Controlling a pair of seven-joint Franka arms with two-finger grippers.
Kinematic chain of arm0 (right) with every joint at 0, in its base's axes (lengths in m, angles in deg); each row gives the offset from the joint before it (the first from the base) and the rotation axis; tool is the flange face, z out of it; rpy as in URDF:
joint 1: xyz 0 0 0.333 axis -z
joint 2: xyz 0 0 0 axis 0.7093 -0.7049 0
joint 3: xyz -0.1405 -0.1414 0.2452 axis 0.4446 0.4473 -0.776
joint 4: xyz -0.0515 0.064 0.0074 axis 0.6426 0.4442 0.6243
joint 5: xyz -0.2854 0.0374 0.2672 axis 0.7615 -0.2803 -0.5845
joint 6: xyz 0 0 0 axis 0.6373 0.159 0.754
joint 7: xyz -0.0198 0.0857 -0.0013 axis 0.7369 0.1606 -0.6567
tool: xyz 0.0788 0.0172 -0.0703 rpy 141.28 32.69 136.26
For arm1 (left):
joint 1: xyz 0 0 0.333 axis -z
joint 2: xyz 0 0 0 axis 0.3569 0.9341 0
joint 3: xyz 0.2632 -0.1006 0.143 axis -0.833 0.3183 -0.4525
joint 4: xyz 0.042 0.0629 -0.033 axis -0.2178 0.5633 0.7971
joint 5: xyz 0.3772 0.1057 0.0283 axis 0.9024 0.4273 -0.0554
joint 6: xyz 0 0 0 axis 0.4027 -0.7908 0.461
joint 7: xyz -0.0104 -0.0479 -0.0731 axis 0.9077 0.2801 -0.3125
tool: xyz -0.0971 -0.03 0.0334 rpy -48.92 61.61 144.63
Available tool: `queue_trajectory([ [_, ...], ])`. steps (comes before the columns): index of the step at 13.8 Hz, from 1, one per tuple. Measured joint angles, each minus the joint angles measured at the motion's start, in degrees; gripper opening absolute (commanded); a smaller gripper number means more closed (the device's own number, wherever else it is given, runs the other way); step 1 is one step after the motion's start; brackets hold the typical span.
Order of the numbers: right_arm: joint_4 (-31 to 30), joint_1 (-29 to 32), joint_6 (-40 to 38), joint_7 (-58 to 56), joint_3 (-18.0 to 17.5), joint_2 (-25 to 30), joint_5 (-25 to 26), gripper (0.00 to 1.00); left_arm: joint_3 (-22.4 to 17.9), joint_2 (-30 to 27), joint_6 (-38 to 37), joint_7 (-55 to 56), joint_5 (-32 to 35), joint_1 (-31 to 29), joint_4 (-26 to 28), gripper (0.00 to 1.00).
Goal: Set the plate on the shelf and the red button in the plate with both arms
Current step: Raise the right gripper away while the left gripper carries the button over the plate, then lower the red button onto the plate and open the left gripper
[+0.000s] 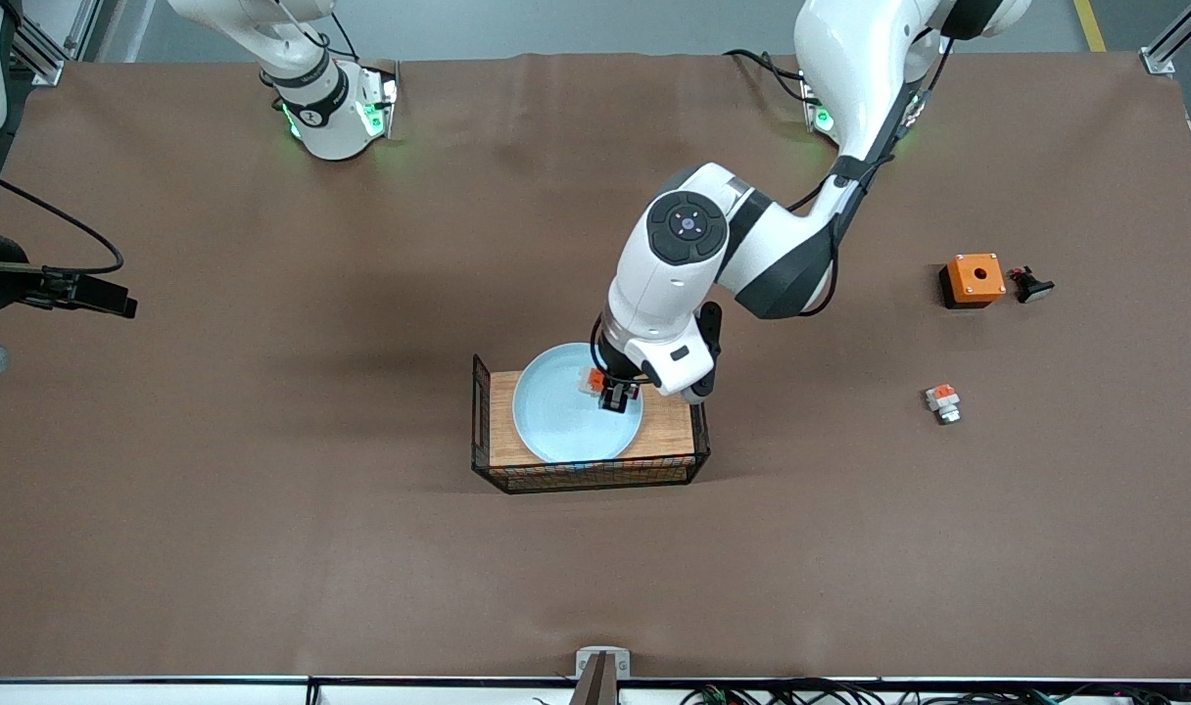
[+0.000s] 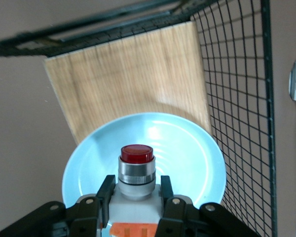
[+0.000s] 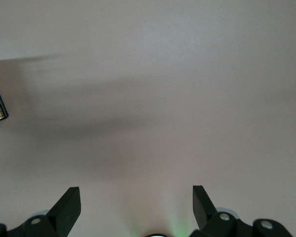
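While the left arm reaches from its base down to the middle of the table, the left gripper hangs over the plate and its two fingers are closed on the white body of the red button. In the left wrist view the button points its dark red cap toward the plate, with a metal ring under the cap and an orange block near the fingers, and it does not touch the plate. The pale blue plate lies on the wooden floor of a black wire basket, toward the right arm's end of it. The right gripper hangs over bare brown table with its jaws spread wide and nothing between them; only a corner of the basket shows at the edge of its wrist view, and this arm waits. Toward the left arm's end of the table lie an orange box with a hole, a small dark part just beside it, and an orange-and-white unit nearer to the front camera.
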Motion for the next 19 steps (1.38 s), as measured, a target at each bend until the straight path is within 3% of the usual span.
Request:
queue_trajectory([
  [6,0.0,0.0,0.22,-0.44,-0.19,0.0,0.68,1.0,-0.22,2.28,4.91,0.0,0.0,1.3,-0.11,0.3],
  [19,1.15,0.0,0.41,-0.52,-0.76,0.01,1.64,1.0,-0.78,4.98,7.49,0.0,0.0,2.27,-0.25,0.34],
])
